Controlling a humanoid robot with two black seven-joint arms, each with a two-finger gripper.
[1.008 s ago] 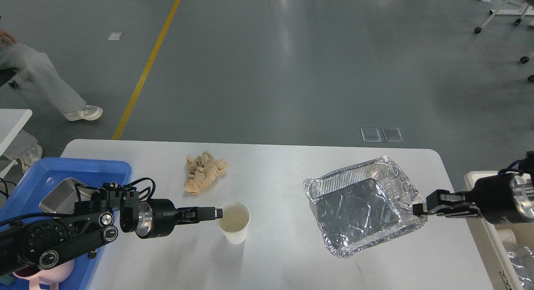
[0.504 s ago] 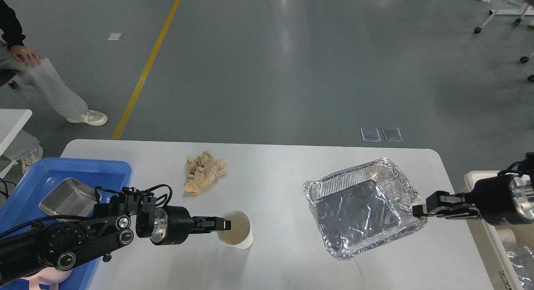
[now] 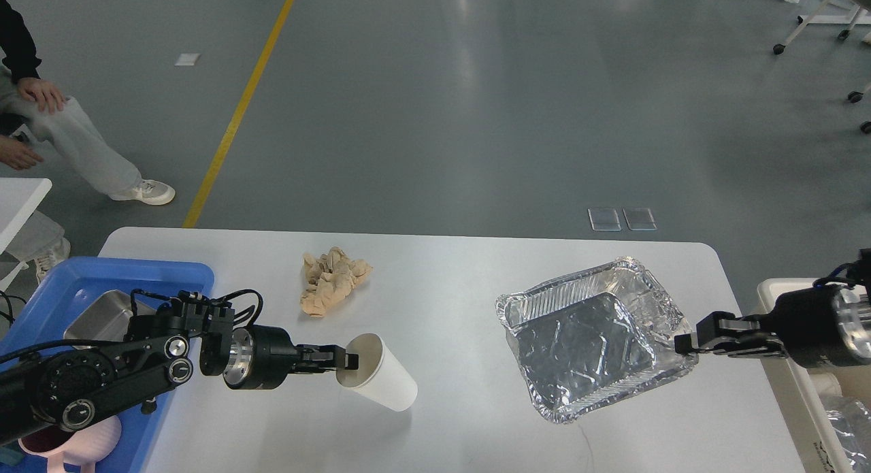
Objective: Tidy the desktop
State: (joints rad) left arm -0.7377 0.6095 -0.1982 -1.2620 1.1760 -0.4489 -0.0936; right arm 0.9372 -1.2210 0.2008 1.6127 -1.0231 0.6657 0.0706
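Gripping the tilted paper cup [image 3: 380, 382] by its rim, the left gripper [image 3: 343, 359] works while the right gripper [image 3: 687, 341] pinches the foil tray [image 3: 588, 337]; the crumpled napkin [image 3: 333, 280] awaits on the desktop [image 3: 449, 269].

Landmark: paper cup [image 3: 379, 381], tipped over on the desktop [image 3: 463, 282]. Crumpled napkin [image 3: 333, 280] behind it, slightly left. Foil tray [image 3: 592, 337] well right of the cup. Plastic tray [image 3: 102, 282] far left, metal pan [image 3: 102, 316] inside it.
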